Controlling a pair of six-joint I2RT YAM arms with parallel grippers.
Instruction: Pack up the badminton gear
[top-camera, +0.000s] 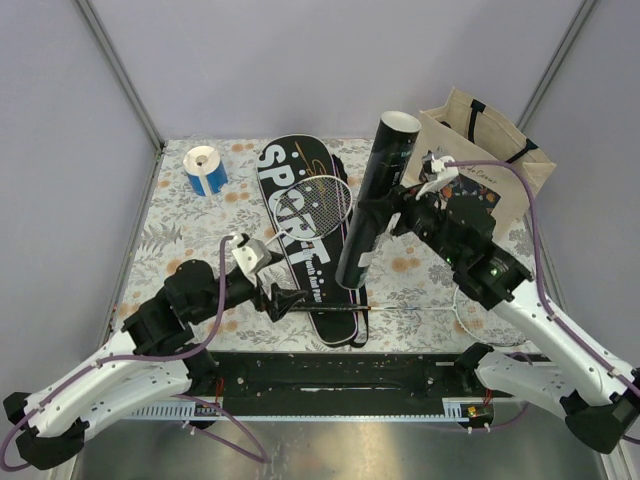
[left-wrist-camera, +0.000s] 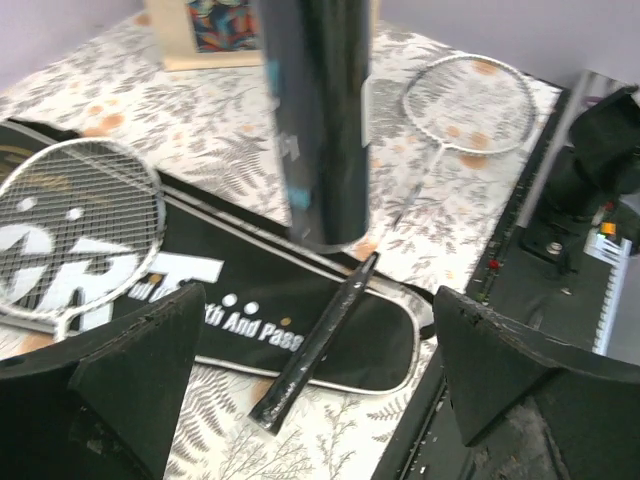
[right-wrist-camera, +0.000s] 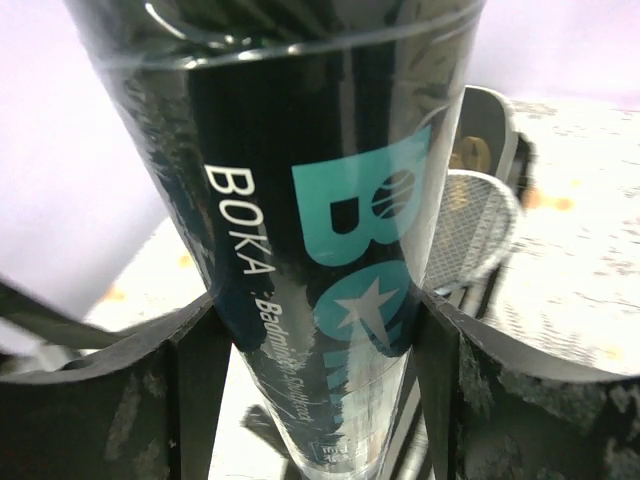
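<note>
Black tube (right-wrist-camera: 330, 250) lettered BOKA, gripped by right tool (right-wrist-camera: 315, 350); left tool (left-wrist-camera: 318, 330) agape, empty, over SPORT case (top-camera: 283, 180).

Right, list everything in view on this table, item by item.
Racket case: one, black with white SPORT lettering, flat mid-table.
Racket on the case: one, white frame, head over the lettering.
Racket on the cloth: one, white frame, head near the right arm's base, dark handle across the case's narrow end.
Tube: one, black with teal print, held roughly upright at the case's right edge.
Tape roll: one, blue and white, far left corner.
Tote bag: one, beige, far right.
Table: one, floral cloth.
Left gripper: open, empty, near the case's narrow end.
Right gripper: shut on the tube.
</note>
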